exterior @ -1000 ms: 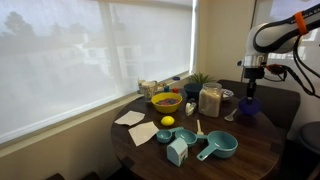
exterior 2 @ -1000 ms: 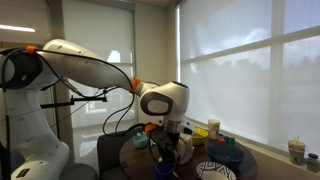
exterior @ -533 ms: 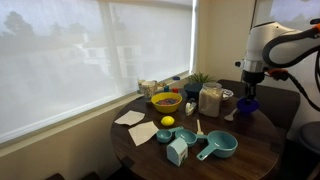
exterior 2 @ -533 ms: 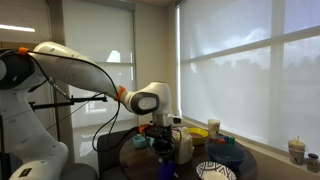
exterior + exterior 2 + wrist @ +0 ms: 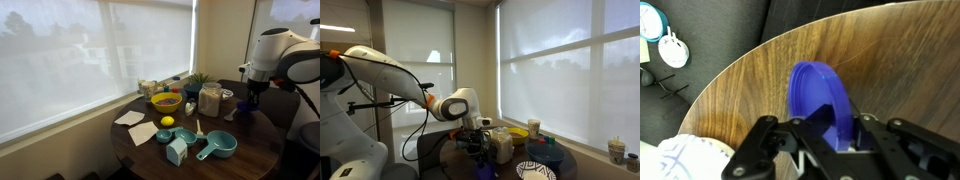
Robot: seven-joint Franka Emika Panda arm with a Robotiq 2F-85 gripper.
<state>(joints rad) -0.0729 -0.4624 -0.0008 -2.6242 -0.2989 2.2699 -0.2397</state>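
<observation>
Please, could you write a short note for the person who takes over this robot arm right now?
Pincer: low at the blue lid, fingers on either side of its wall. I cannot tell whether they grip it.
Blue lid: appears to be tilted just above the wooden table, close to its edge. In an exterior view the clear jar stands beside it.
Done: the pincer is at the lid.
Left: the lid is not yet set down, as far as I can see.

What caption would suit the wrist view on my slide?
Hand at a blue lid near the wooden table's edge.
</observation>
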